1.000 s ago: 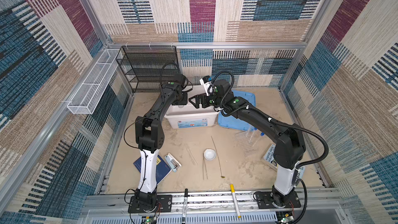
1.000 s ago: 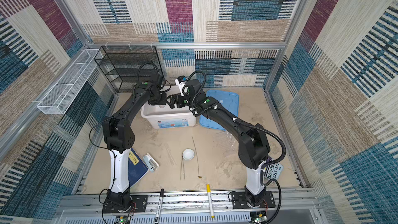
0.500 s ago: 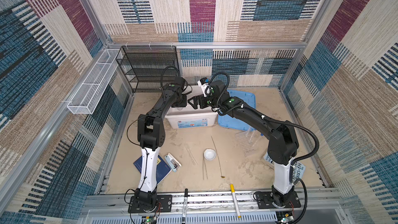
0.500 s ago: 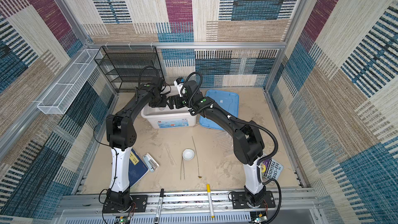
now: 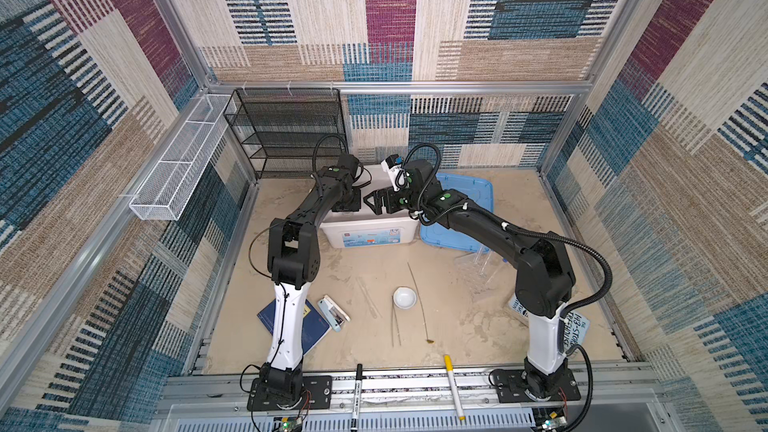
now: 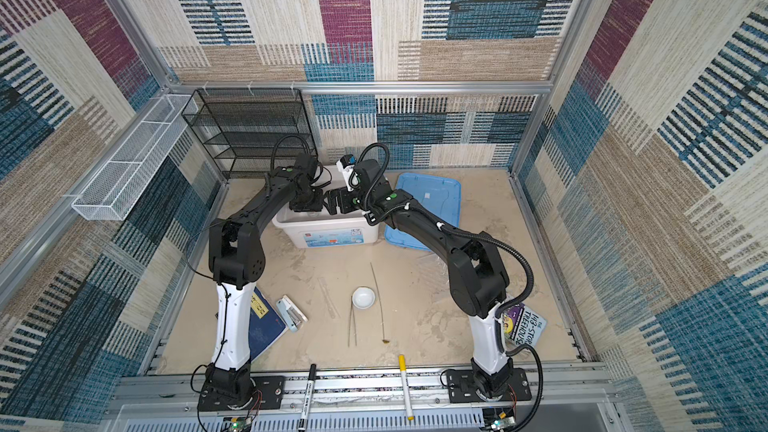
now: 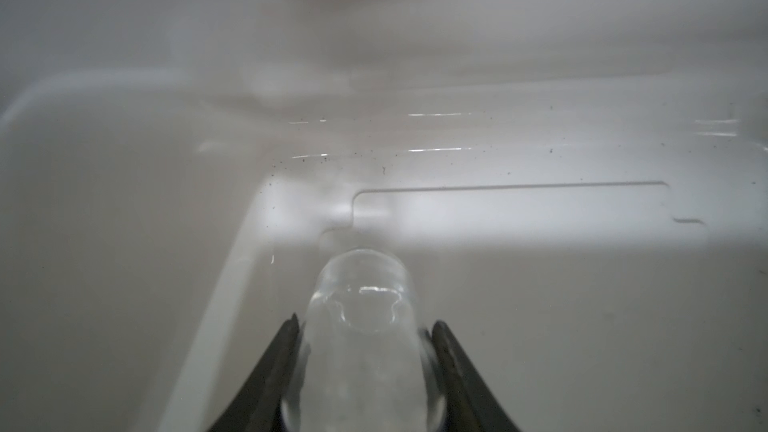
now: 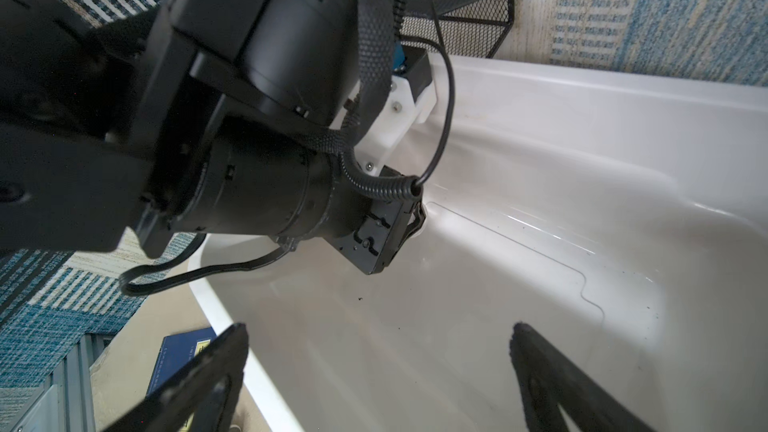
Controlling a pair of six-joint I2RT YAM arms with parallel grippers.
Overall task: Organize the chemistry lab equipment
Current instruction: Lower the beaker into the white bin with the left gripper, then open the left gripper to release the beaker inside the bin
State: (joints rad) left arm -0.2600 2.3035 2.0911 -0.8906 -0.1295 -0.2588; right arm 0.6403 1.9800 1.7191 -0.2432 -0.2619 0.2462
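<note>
In both top views, the white bin (image 5: 365,236) stands at the worktop's (image 5: 465,326) rear edge with both arms reaching over it. Left wrist view: left gripper (image 7: 365,324) fingers are clamped on a clear vessel (image 7: 363,305) low inside the bin. Right wrist view: right gripper (image 8: 378,334) fingers are wide apart and empty over the bin.

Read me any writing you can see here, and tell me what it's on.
"TREEHOUSE", under a partly hidden "STOR": colourful book cover.
White bin's label: too small to read.
Black marker: print too small to read.
Blue book's yellow tag: blurred.
</note>
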